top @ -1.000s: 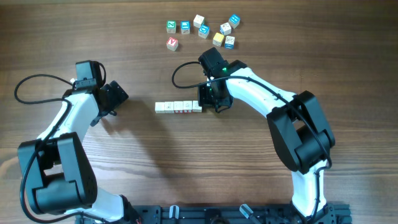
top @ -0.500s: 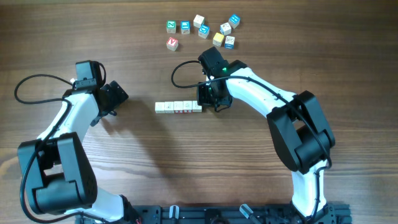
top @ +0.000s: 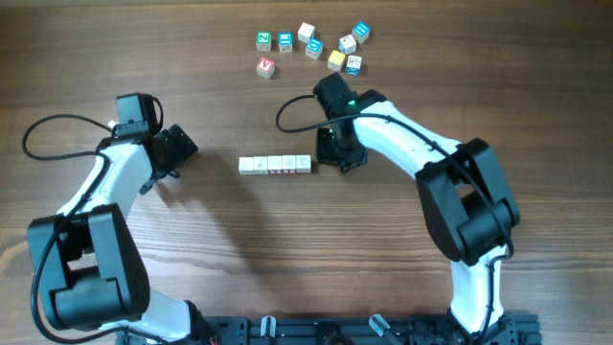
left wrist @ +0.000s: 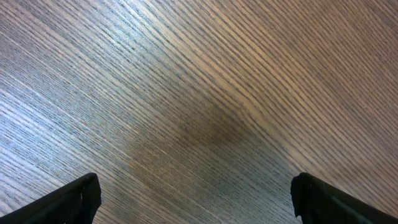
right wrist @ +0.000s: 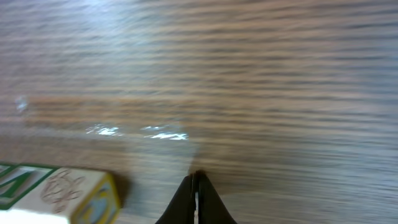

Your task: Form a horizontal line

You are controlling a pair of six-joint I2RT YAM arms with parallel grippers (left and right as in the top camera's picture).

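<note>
Looking from above, we see a wide wooden table (top: 192, 57), brown with fine straight grain and a soft shine. Much bare wood lies in front of the row and on both its sides. The left arm (top: 101, 187) and the right arm (top: 407, 144), smooth white shells with black joints, bend in from the near corners.

Near the middle lies the horizontal line (top: 275, 165). It is five small whitish cubes with pale square tops and faint red marks, touching side to side in a straight row. A loose cluster of colourful cubes (top: 311, 43) lies toward the far edge, well apart from it.

The right gripper (top: 337, 156) stands just beside the row's right end; we cannot tell if it touches. Its fingers (right wrist: 186, 202) are pressed together, gripping nothing, with a cube (right wrist: 81, 190) at the lower left. The left gripper (top: 180, 146) is well apart on the left, its fingers (left wrist: 68, 199) spread wide over bare wood.
</note>
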